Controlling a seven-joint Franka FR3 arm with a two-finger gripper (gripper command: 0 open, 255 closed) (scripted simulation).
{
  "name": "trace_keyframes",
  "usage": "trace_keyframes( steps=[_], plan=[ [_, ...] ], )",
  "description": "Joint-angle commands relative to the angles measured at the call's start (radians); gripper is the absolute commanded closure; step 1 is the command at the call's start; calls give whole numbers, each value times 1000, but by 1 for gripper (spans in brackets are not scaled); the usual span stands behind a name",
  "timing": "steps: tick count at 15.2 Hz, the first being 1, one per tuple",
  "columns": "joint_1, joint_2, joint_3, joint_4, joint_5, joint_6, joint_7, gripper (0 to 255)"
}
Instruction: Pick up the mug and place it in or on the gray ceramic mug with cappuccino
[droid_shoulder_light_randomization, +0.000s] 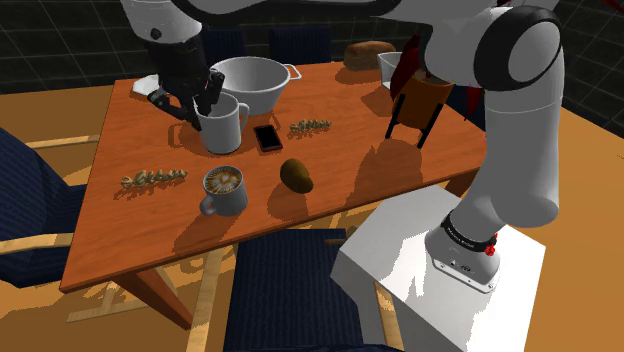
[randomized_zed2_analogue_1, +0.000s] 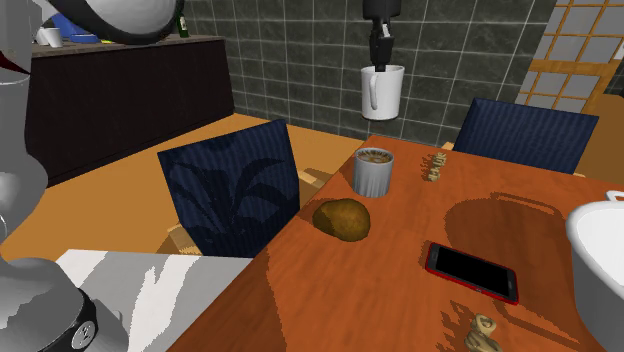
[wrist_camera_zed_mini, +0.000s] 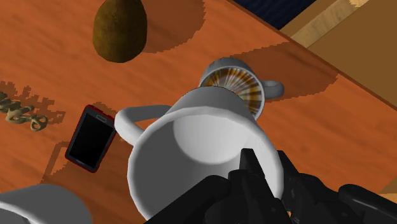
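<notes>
Reaching down, gripper (randomized_zed2_analogue_1: 380, 58) clasping white mug (randomized_zed2_analogue_1: 384, 93) aloft

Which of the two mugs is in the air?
The empty white mug, clasped at its rim by the pincer; the gray cappuccino mug stands on the table.
</notes>
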Motion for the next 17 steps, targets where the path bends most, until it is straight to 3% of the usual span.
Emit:
trace_keyframes(
  steps=[1,17],
  plan=[
    [84,103,-18,173,-48,-71,6,255],
    [-14,38,-6,-166,-22,186,56,255]
  ],
)
